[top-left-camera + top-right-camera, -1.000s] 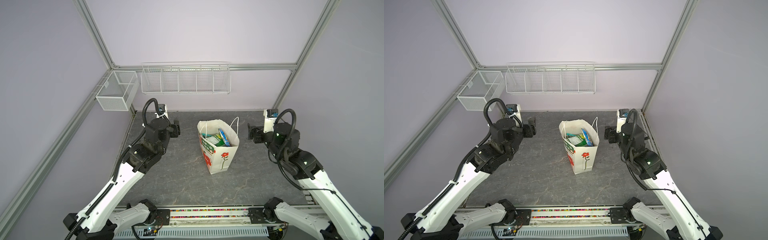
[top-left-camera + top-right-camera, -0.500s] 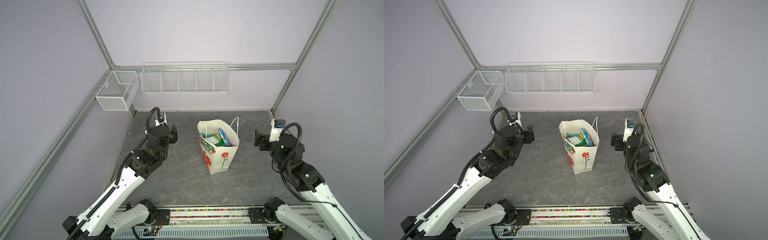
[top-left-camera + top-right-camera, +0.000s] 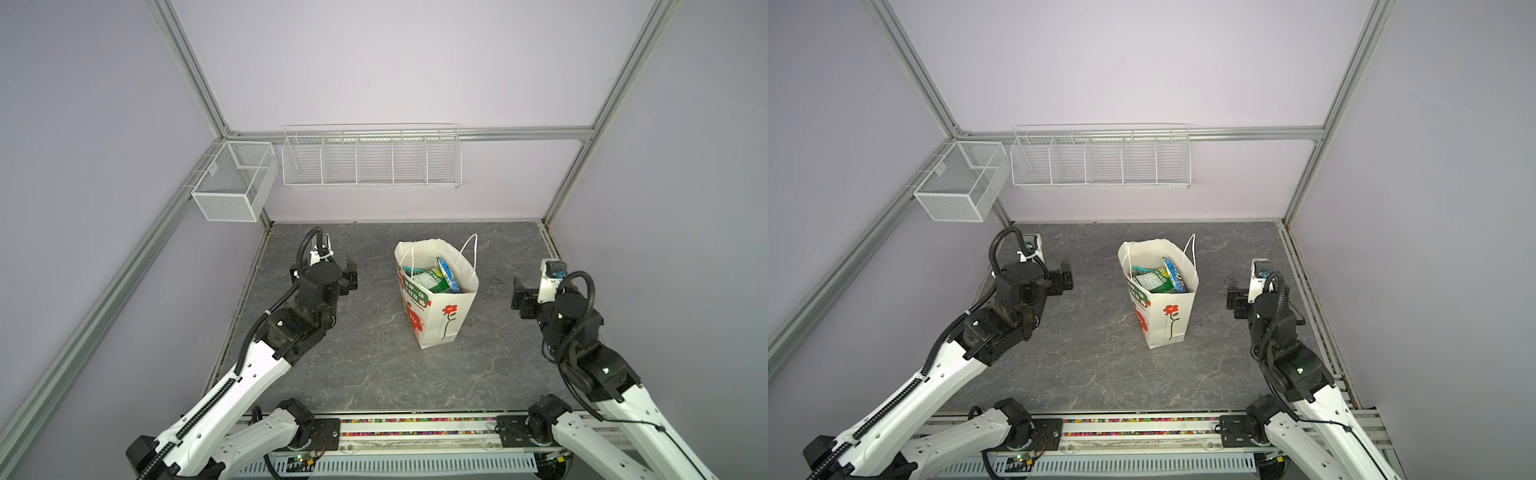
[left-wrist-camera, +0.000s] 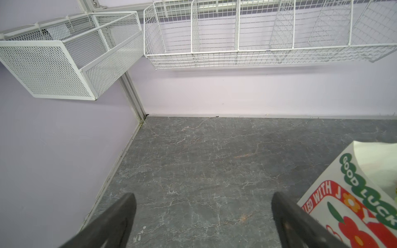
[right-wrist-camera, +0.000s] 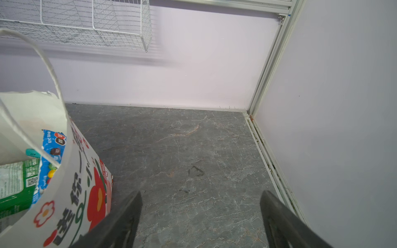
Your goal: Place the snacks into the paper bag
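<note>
The paper bag [image 3: 440,316] [image 3: 1169,320] stands upright mid-table, cream with red flowers and a white cord handle [image 3: 471,249]. Several snacks [image 3: 434,279] [image 3: 1158,277] stick up inside it, among them a green packet [image 5: 15,189] and a blue packet [image 5: 52,150]. I see no packet on the table. My left gripper [image 3: 349,277] [image 3: 1065,279] [image 4: 203,195] hovers left of the bag, open and empty. The bag's printed side [image 4: 354,199] shows beside it. My right gripper [image 3: 519,297] [image 3: 1235,303] [image 5: 202,193] hangs to the right of the bag [image 5: 71,184], open, with only the table between its fingers.
A white mesh basket [image 3: 232,187] hangs on the left wall and a long divided wire rack [image 3: 370,160] on the back wall. Aluminium posts [image 3: 552,208] mark the corners. The arms' base rail [image 3: 415,428] runs along the front edge.
Both arms have sunk lower, each staying on its own side of the bag. The bag and its packets have not moved.
</note>
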Controlling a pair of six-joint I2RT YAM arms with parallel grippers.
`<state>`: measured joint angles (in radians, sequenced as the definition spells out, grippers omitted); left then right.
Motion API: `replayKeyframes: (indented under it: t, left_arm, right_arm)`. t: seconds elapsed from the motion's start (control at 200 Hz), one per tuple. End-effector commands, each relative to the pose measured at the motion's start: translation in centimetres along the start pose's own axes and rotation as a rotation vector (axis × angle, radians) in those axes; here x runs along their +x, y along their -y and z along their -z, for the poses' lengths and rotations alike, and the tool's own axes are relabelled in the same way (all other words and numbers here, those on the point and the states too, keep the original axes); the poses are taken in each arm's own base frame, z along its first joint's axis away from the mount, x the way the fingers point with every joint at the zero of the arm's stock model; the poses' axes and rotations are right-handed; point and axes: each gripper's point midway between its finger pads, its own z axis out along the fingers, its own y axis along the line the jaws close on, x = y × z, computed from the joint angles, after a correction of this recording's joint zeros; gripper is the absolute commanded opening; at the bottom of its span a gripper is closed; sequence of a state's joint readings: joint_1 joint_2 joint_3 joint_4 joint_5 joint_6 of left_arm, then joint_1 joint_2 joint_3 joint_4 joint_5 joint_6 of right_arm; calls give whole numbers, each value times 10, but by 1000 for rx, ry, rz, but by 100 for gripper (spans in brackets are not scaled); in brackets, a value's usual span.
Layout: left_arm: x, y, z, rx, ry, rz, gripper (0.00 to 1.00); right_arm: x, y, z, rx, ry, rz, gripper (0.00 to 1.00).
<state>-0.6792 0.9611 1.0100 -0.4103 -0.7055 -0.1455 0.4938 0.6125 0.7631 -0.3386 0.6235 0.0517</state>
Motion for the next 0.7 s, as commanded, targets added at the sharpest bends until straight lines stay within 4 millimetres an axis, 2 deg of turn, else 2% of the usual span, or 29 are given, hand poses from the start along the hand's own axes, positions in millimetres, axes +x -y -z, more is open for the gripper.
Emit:
replayKeyframes:
  t: [0.0,0.35,0.695]
  left_arm:
    - [4,-11,0,-50,16,15,99]
    - [29,-33,-4,-196,-9,-5,99]
    - [62,-39,-9,-240,-49,-50,99]
  right_arm:
    - [3,9,1,43,22,-3,89]
    - [28,16,2,66,-3,0,89]
    - [51,22,6,83,3,-33,89]
